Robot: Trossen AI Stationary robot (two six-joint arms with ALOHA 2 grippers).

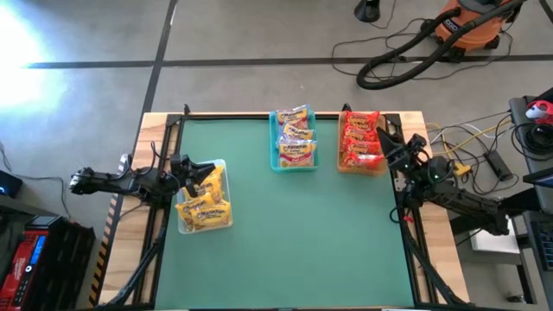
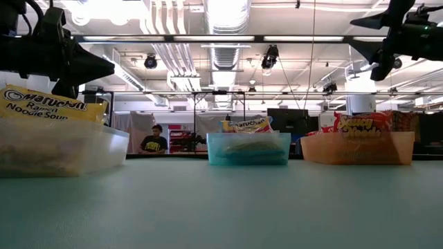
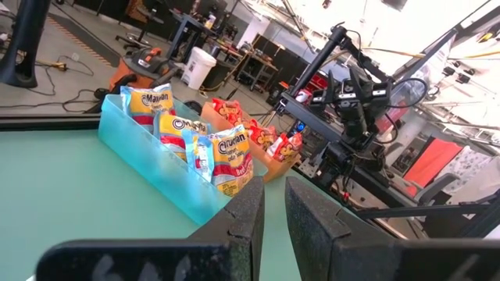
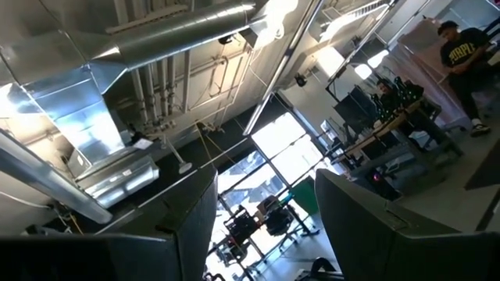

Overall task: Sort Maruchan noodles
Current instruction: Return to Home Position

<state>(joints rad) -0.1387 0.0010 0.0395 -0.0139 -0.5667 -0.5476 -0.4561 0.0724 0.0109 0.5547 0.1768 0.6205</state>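
- Left end effector (image 1: 184, 164): fingers (image 3: 246, 218) nearly clenched with a thin gap, nothing between them. It hangs above the tabletop (image 1: 294, 242).
- Yellow Maruchan noodles (image 1: 206, 206) sit in the clear tray (image 1: 228, 173), directly under and just ahead of the left end effector.
- Right end effector (image 1: 389, 142): released, with a wide gap between its fingers (image 4: 187, 218) and nothing in it. It is lifted and tilted up toward the ceiling.
- Red noodle packets (image 1: 360, 138) sit in the tan tray (image 1: 341, 166), just beside the right end effector, on its inboard side.
- Orange-yellow packets with pink band (image 1: 295, 138) sit in the teal tray (image 1: 275, 160), one tray farther from the right end effector and well ahead of the left one across the tabletop.
- No packets are loose on the tabletop near either end effector.
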